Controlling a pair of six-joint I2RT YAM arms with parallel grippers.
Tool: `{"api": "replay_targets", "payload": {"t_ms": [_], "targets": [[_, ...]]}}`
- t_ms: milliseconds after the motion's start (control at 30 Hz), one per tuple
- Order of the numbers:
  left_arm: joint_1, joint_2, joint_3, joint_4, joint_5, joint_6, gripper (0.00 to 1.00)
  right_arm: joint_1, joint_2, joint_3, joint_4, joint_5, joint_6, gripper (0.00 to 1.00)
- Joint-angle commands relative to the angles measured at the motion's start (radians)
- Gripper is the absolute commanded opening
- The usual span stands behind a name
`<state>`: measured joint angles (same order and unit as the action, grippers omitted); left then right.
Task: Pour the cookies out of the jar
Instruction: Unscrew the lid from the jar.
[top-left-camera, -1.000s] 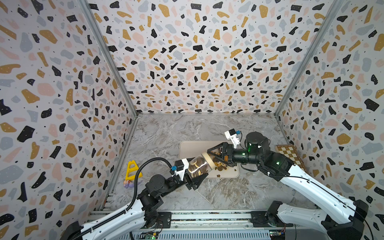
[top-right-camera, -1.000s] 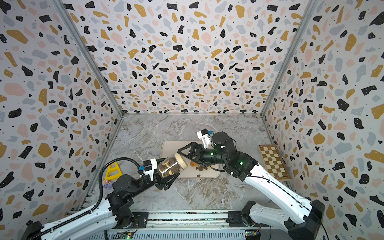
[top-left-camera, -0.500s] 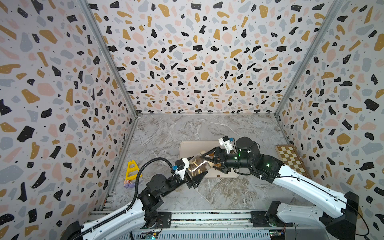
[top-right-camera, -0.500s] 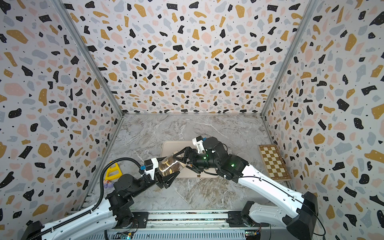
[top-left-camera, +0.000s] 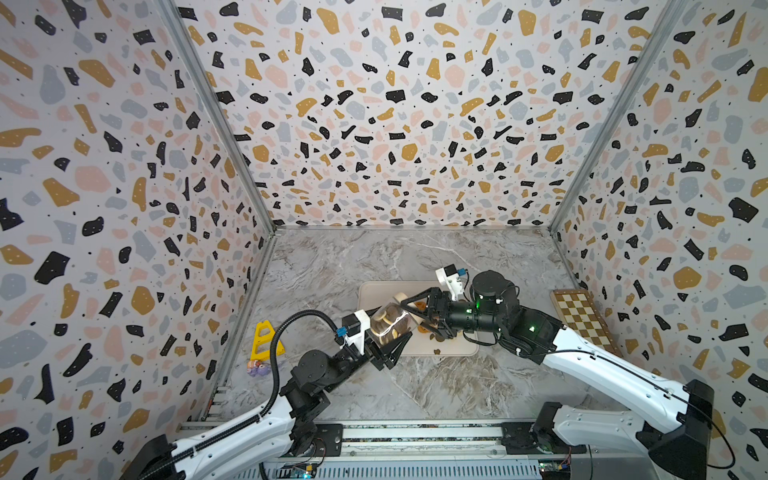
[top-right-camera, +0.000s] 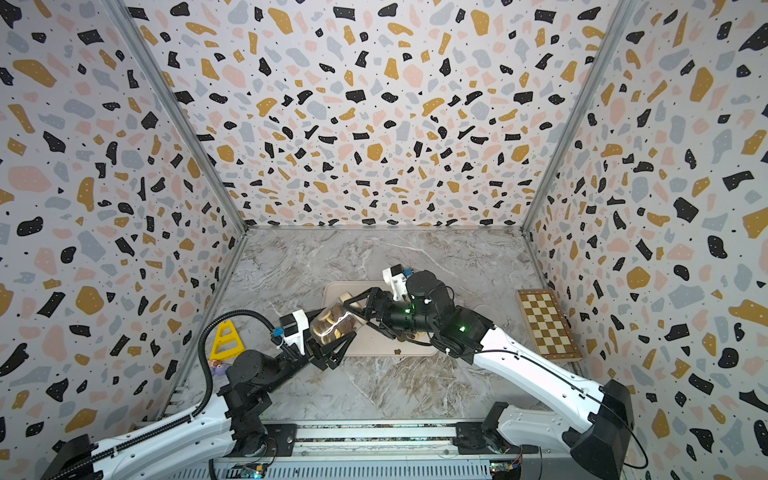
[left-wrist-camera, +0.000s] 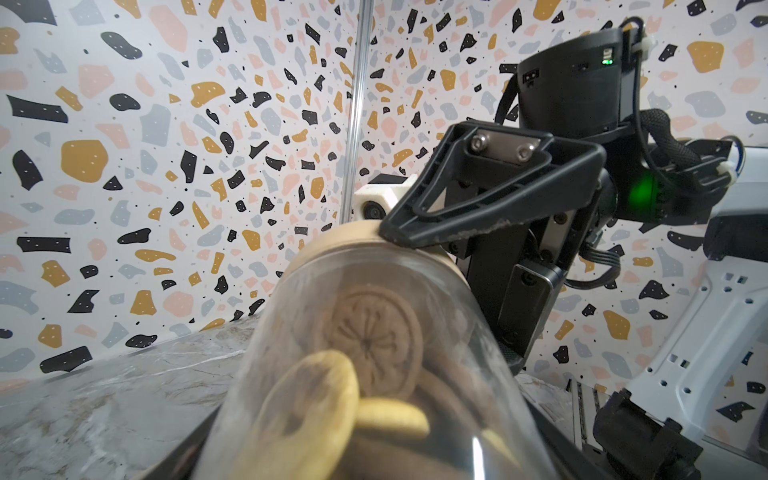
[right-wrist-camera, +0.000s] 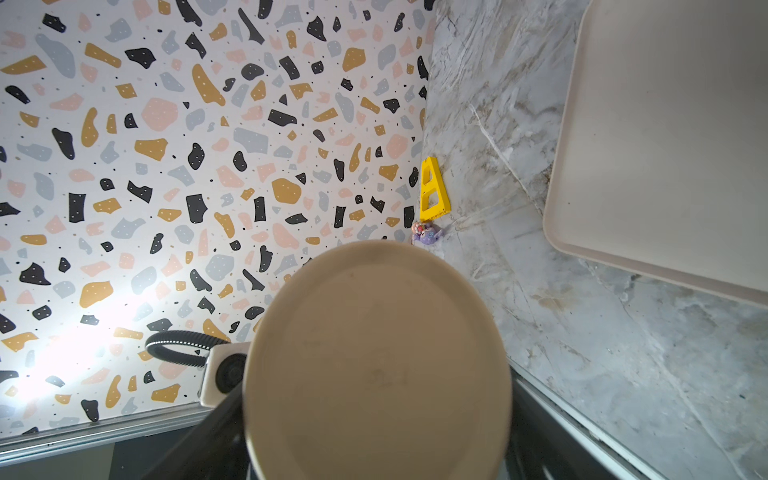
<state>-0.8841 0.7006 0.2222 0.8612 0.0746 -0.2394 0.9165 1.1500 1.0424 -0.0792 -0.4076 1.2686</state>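
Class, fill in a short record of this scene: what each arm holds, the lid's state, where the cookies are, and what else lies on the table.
Left arm: left gripper shut on the tilted jar
Right arm: right gripper, jaws clasping the lid
Lid: on the jar's mouth
Contents: cookies inside the jar; loose cookies on the tray
Elsewhere: yellow block by one wall, chessboard by the opposite wall
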Motion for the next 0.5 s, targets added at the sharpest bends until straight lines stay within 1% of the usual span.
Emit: {"api": "replay_targets", "payload": {"t_ms": [0, 67, 133, 167, 200, 233, 267, 333, 467], "targets": [[-0.010, -0.005, 0.031, 0.305, 0.078, -0.123, 0.00, 0.017, -0.012, 0.017, 0.219, -0.067, -0.123, 0.65], [-0.010, 0.005, 0.034, 0.349, 0.102, -0.171, 0.00, 0.019, -0.021, 0.020, 0.239, -0.085, -0.183, 0.65], [-0.012, 0.022, 0.037, 0.392, 0.137, -0.206, 0.00, 0.018, -0.028, 0.036, 0.198, -0.071, -0.227, 0.66], [-0.012, 0.022, 0.040, 0.391, 0.143, -0.211, 0.00, 0.015, -0.030, 0.046, 0.171, -0.061, -0.233, 0.73], [-0.010, 0.018, 0.039, 0.381, 0.143, -0.210, 0.00, 0.012, -0.031, 0.062, 0.129, -0.040, -0.234, 0.86], [-0.012, 0.010, 0.036, 0.368, 0.134, -0.198, 0.00, 0.009, -0.038, 0.071, 0.098, -0.013, -0.226, 0.95], [-0.011, 0.002, 0.030, 0.352, 0.120, -0.184, 0.00, 0.006, -0.046, 0.074, 0.078, 0.018, -0.211, 0.99], [-0.012, -0.011, 0.021, 0.330, 0.109, -0.160, 0.00, 0.006, -0.053, 0.068, 0.071, 0.047, -0.167, 0.99], [-0.010, -0.011, 0.013, 0.327, 0.099, -0.150, 0.00, 0.012, -0.040, 0.068, 0.071, 0.054, -0.079, 1.00]]}}
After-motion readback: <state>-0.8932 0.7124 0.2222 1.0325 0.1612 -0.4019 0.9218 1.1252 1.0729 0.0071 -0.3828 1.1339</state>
